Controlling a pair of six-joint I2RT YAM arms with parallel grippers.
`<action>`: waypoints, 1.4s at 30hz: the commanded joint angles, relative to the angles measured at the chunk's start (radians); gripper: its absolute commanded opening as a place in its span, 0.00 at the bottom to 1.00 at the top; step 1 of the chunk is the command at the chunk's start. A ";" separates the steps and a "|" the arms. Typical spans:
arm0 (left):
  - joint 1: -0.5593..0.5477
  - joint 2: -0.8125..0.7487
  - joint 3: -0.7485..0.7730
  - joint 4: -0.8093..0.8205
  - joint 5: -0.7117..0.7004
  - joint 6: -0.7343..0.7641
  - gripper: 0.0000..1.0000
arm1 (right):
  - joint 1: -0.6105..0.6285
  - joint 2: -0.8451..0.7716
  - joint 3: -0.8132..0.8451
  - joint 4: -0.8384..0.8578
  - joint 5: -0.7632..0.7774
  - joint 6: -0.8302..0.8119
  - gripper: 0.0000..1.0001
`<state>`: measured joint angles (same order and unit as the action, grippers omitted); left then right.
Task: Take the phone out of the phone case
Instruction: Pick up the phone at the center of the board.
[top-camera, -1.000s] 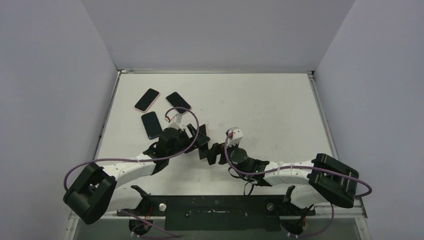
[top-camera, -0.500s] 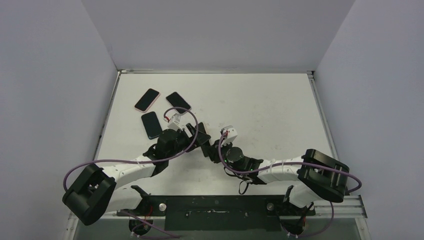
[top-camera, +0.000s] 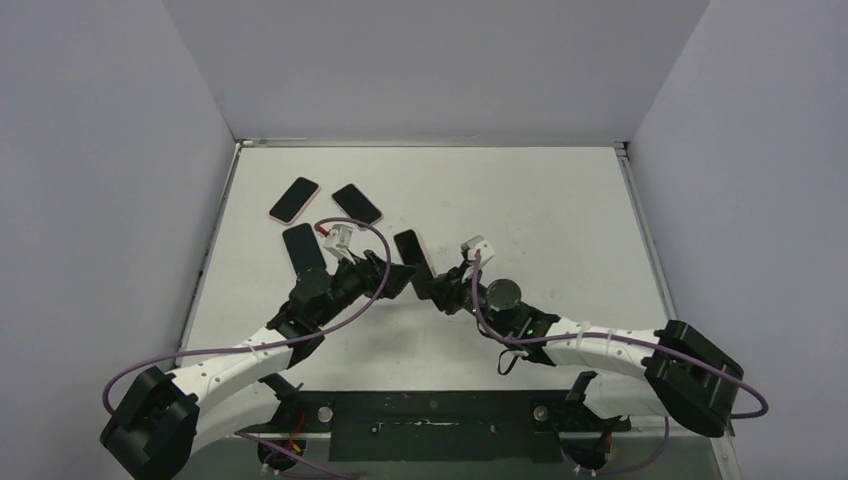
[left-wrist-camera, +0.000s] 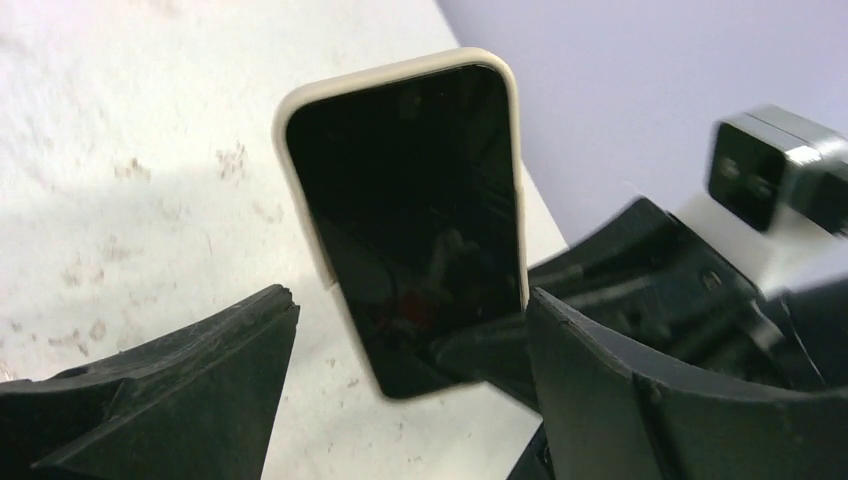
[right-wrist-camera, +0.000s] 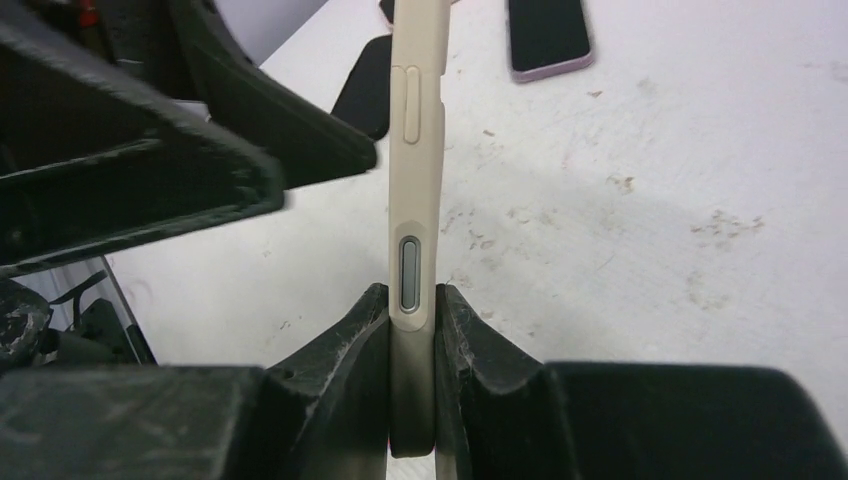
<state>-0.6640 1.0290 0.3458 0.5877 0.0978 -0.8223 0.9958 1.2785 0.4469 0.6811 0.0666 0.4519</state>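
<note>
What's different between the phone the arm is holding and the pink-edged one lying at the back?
The held phone is clamped on edge in the right gripper, off the table; the pink phone lies flat on it, untouched. The held phone wears a cream case; the pink phone's rim is pink. Both show dark screens.

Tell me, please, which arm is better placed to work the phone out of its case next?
Left. The right gripper is shut on the cased phone, so it is occupied; the left gripper is open, its fingers either side of the phone, probably free to pry.
</note>
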 joint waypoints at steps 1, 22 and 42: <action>0.018 -0.095 -0.014 0.156 0.072 0.202 0.84 | -0.146 -0.157 -0.040 0.040 -0.237 -0.023 0.00; 0.043 0.042 0.059 0.454 0.356 0.057 0.83 | -0.507 -0.291 0.002 0.175 -1.010 0.164 0.00; 0.043 0.192 0.091 0.790 0.474 -0.137 0.48 | -0.485 -0.144 0.005 0.469 -1.073 0.372 0.00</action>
<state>-0.6266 1.2156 0.3923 1.2625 0.5266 -0.9257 0.4927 1.1194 0.3927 1.0019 -0.9905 0.8211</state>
